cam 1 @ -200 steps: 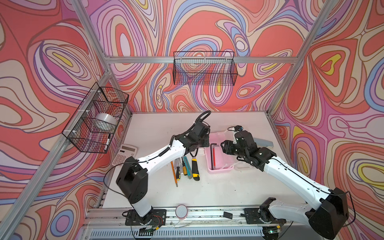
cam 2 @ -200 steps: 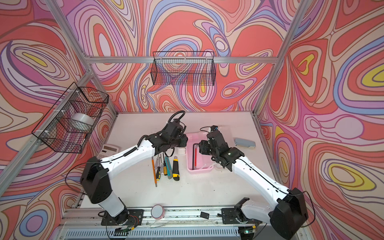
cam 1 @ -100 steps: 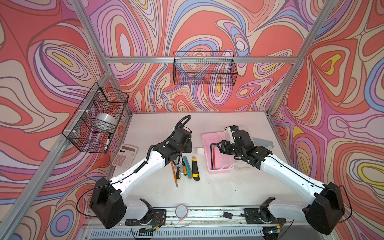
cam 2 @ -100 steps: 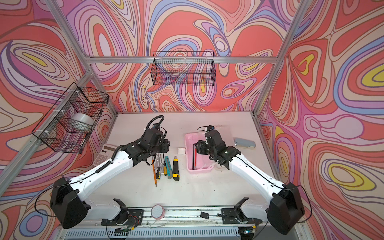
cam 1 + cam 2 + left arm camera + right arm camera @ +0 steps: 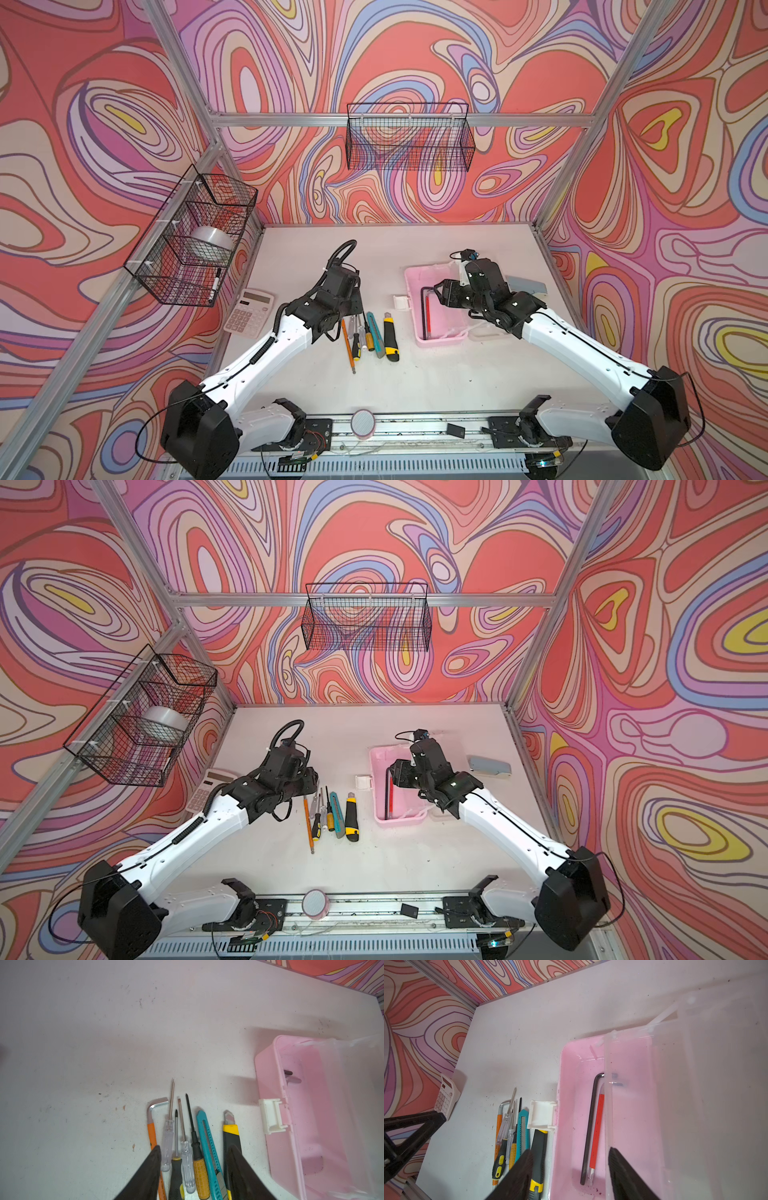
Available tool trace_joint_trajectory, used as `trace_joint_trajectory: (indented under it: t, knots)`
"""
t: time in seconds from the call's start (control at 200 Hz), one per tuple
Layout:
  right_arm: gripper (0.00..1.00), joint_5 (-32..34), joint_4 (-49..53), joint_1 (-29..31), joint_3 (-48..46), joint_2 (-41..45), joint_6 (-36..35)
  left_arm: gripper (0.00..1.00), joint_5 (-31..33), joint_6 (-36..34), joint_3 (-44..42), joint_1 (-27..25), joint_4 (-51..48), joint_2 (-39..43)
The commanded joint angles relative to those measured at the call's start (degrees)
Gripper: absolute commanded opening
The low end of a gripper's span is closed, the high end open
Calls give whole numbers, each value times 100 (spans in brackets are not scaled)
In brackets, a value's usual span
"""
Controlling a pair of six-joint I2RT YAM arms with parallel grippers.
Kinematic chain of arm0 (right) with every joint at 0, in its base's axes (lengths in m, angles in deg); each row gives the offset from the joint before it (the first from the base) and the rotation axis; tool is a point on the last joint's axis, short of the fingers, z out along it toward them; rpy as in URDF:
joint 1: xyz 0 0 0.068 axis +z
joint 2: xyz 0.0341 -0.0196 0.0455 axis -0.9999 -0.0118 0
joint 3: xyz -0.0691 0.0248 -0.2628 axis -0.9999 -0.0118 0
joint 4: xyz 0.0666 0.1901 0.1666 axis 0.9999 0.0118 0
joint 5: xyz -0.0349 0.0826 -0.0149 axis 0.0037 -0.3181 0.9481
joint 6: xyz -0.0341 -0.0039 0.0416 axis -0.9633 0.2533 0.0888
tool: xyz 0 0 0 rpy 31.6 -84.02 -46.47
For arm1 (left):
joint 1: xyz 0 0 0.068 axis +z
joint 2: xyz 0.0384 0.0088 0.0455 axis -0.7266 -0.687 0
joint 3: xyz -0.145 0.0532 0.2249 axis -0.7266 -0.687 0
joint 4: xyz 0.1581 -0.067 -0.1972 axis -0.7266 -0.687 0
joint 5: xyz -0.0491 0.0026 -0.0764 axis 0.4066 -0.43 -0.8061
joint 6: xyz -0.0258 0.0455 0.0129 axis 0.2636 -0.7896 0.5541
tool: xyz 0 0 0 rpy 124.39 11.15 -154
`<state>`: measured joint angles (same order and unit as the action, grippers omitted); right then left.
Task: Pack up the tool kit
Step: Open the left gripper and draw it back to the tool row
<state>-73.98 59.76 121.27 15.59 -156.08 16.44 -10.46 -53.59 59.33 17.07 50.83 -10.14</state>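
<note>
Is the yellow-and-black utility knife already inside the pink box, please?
No, the yellow-and-black utility knife lies on the table beside the teal cutter, outside the pink box.

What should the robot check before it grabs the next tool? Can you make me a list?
1. Pink box open: ok, the clear lid stands open.
2. Left hand open and empty: ok.
3. Left hand over the tools: ok, it is above the screwdrivers and teal box cutter.
4. Room in the box: ok, only a black hex key and a red-handled hex key lie inside.
5. Way into the box free: not ok, the open, empty right hand hangs over it.
6. Which tool gets picked: cannot tell.
</note>
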Motion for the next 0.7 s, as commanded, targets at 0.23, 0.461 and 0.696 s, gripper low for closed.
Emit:
trace_joint_trajectory:
  t: [0.23,0.461,0.696]
  knots:
    - [60,-61,-70,-11,-155,24,154,40,-428,293,-798,688,343,-373]
    - [60,-84,-126,-12,-266,-6,244,36,-461,380,-961,722,826,-1074]
    - [59,-23,-89,-13,-320,27,242,31,-438,445,-917,757,935,-1595]
